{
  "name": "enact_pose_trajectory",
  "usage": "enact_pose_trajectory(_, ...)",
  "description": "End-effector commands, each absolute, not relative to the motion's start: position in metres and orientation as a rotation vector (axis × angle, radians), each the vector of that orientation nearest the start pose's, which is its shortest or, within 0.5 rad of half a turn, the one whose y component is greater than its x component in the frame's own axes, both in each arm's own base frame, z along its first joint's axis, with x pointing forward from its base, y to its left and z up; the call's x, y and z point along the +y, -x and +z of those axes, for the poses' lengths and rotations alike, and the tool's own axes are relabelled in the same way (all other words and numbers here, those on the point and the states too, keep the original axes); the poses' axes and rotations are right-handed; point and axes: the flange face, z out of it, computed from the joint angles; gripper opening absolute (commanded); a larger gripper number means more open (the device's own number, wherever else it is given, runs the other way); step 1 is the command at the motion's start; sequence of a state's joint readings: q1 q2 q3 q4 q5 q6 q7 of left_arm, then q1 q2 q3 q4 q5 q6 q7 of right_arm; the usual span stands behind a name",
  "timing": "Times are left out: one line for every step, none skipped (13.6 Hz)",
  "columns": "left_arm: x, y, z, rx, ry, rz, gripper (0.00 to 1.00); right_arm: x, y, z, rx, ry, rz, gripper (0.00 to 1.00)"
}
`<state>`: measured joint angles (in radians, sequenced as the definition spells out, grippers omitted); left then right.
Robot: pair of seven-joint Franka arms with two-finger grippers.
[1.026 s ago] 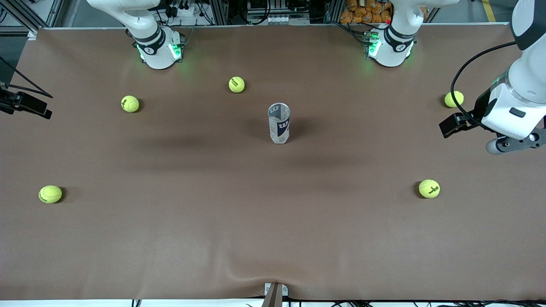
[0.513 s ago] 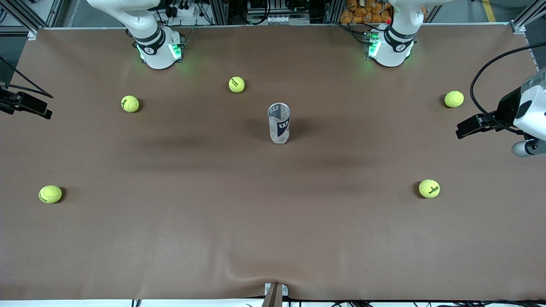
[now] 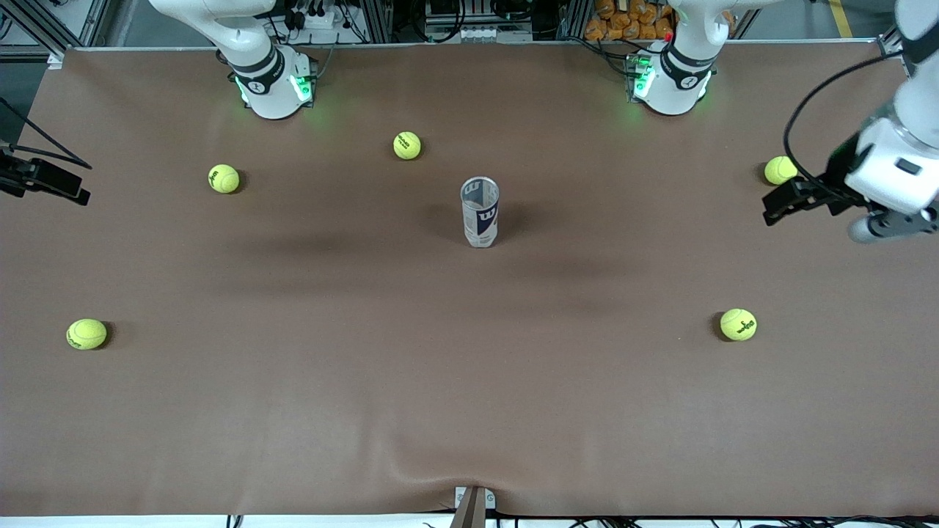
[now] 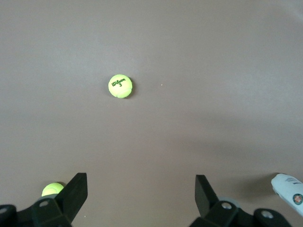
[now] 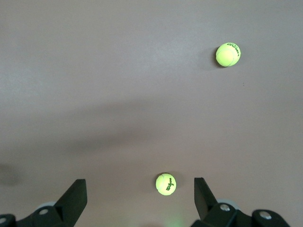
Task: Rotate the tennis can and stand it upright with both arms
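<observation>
Tennis can [image 3: 480, 211] stands upright mid-table, open silver rim up, roughly between the two bases and somewhat nearer the front camera than they are; nothing touches it. Judging by that, the rotate-and-upright step looks already finished, so this reads as retreat or end phase.

Left gripper [image 3: 779, 202] hangs over the left arm's end of the table, high above a tennis ball [image 3: 780, 170], well apart from the can. Its wrist view shows its fingers [image 4: 73, 196] spread wide and empty, bare table between them, another ball [image 4: 120, 86] farther out.

Right gripper [image 5: 137, 201] also spread wide, holding nothing, with a ball [image 5: 165, 184] between its fingers on the table below. In the front view only a dark piece shows at the right arm's end; that arm seems to be waiting.

Next move, as a guess: none needed on the can. If it needs re-seating, both grippers would have to travel back to the middle and close on its sides without tipping it.
</observation>
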<state>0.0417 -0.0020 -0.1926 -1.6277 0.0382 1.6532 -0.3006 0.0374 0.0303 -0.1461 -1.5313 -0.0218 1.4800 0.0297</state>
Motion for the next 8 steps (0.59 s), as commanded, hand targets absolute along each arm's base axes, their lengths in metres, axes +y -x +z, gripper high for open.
enact_pose_trajectory(-0.064,-0.531,0.61,-0.219,3.107,-0.112,1.0,-0.06,-0.551,0.62,0.214,3.165,0.121,1.0)
enact_pose_trajectory(-0.066,-0.531,0.614,-0.174,3.109,-0.121,1.0,-0.06,-0.551,0.62,0.214,3.165,0.121,1.0)
enact_pose_trajectory(-0.067,-0.531,0.623,-0.153,3.112,-0.13,1.0,-0.06,-0.551,0.62,0.214,3.165,0.121,1.0)
enact_pose_trajectory(-0.065,-0.532,0.625,-0.148,3.111,-0.116,1.0,-0.06,-0.551,0.62,0.214,3.165,0.119,1.0)
enact_pose_trajectory(-0.055,-0.537,0.627,-0.17,3.113,-0.127,1.0,-0.06,-0.551,0.62,0.214,3.165,0.118,1.0)
enact_pose_trajectory(-0.038,-0.544,0.631,-0.208,3.117,-0.138,1.0,-0.06,-0.551,0.62,0.214,3.165,0.118,1.0)
enact_pose_trajectory(-0.035,-0.548,0.631,-0.204,3.115,-0.143,1.0,-0.06,-0.551,0.62,0.214,3.165,0.118,1.0)
enact_pose_trajectory(-0.042,-0.553,0.63,-0.185,3.119,-0.143,1.0,-0.06,-0.55,0.621,0.214,3.165,0.116,1.0)
